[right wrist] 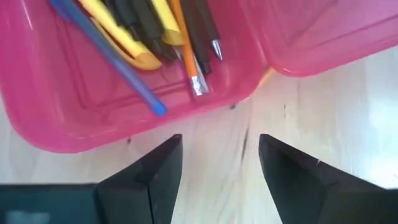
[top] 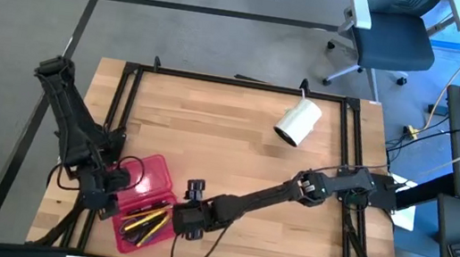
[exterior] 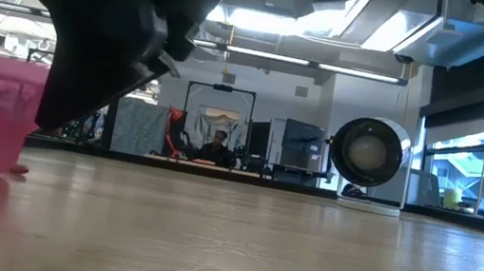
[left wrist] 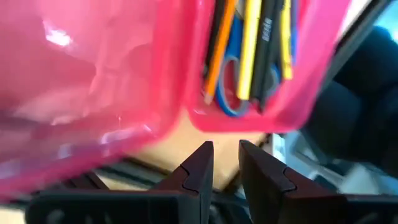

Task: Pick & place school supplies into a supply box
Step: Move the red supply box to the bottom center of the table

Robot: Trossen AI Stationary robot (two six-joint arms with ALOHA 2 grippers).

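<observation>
The red supply box [top: 143, 202] lies open on the table near the front left, both halves flat. Its near half holds the school supplies [top: 145, 222]: yellow, black and orange pens [left wrist: 249, 50], blue-handled scissors [left wrist: 231, 78] and a blue pen [right wrist: 106, 53]. The far half [top: 143, 179] shows nothing inside. My left gripper [left wrist: 225, 165] is at the box's left side by the hinge. Its fingers are a narrow gap apart, empty and clear of the box. My right gripper [right wrist: 221, 162] is at the box's right side, half open and empty.
A white cylinder [top: 298, 122] lies on its side at the far right of the table and also shows in the low view [exterior: 370, 159]. A black frame [top: 236, 83] runs around the tabletop. Bare wood lies between the box and the cylinder.
</observation>
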